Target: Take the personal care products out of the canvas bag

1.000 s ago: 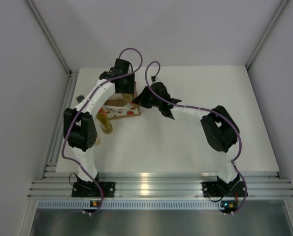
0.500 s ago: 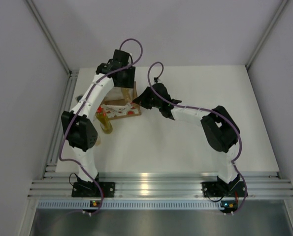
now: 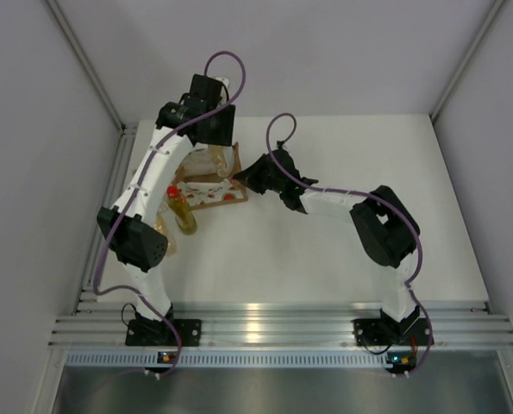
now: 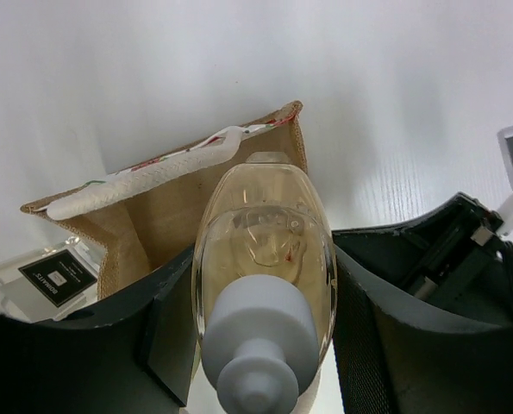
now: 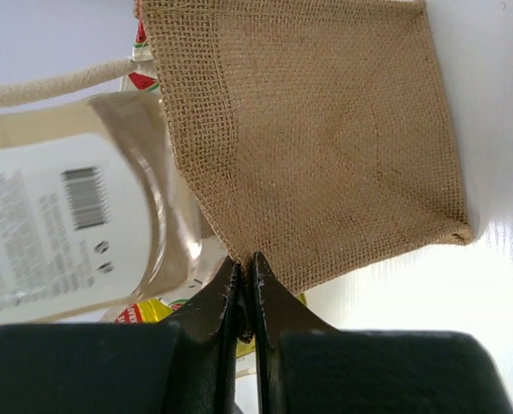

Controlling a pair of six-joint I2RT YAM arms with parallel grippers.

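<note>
Left gripper (image 4: pixel 265 332): fingers clamped on either side of an amber bottle (image 4: pixel 263 250), just below its white cap (image 4: pixel 254 345). The bottle hangs over the open mouth of the canvas bag (image 4: pixel 153 216). We cannot tell whether its base has cleared the rim.

Right gripper (image 5: pixel 247 285): fingers pressed together on a pinch of burlap at the bag's edge, apparently to steady the bag.

A yellow-green bottle (image 3: pixel 184 213) with a red cap stands on the table (image 3: pixel 342 259), just beside the bag on the left arm's side. A clear bottle with a dark label (image 4: pixel 53 278) is also outside the bag on that side.

Handling, our judgement:
- **Bottle:** it looks like rigid, smooth plastic and is probably light. The rounded oval body could slip or swivel between flat pads. A grip across the shoulders under the cap seems the surest hold.
- **Bag:** the cloth is soft and likely to lift or tip with the bottle. The pinch on the edge counters that.
- **Snag risk:** the white rope handle (image 4: pixel 144 177) lies along the rim and could catch the bottle.
</note>
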